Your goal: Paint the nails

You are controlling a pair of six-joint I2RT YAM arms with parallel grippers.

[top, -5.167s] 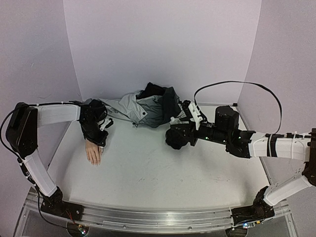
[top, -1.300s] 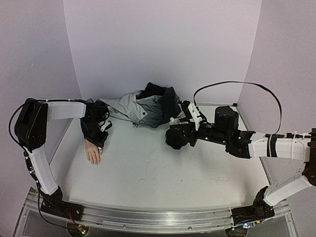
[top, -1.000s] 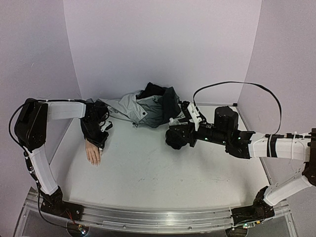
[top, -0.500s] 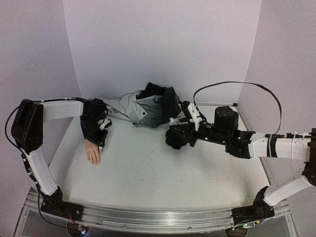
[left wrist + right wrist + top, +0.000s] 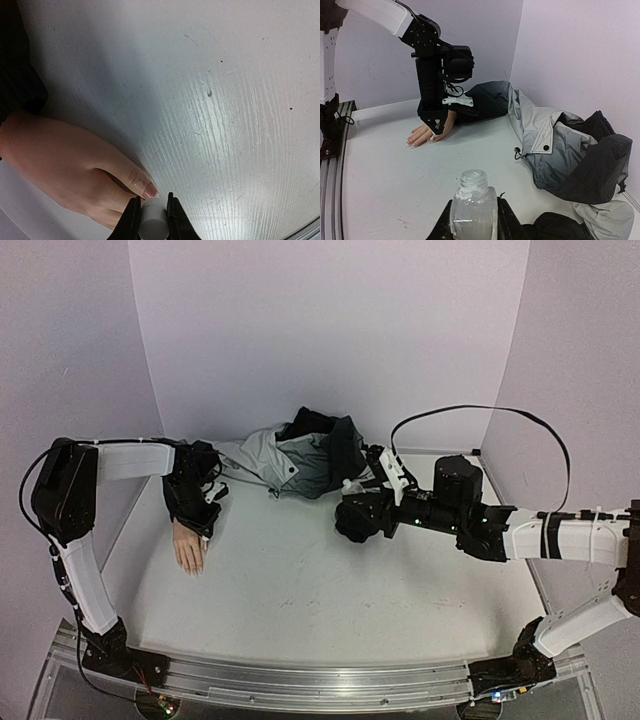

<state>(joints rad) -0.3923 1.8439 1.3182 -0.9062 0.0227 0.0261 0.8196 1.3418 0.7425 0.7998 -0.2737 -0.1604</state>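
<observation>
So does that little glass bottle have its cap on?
No, in the right wrist view the glass bottle shows a bare, open threaded neck with nothing screwed onto it.

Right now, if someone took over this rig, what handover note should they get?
Left gripper: shut on a small white cylinder, probably the brush, close beside a nail of the pale flesh-coloured mannequin hand lying on the white table.
Right gripper: shut on the small clear glass bottle, upright, uncapped.
Done: that nail looks pinkish-red.
Left: other nails look pale; check them.
</observation>
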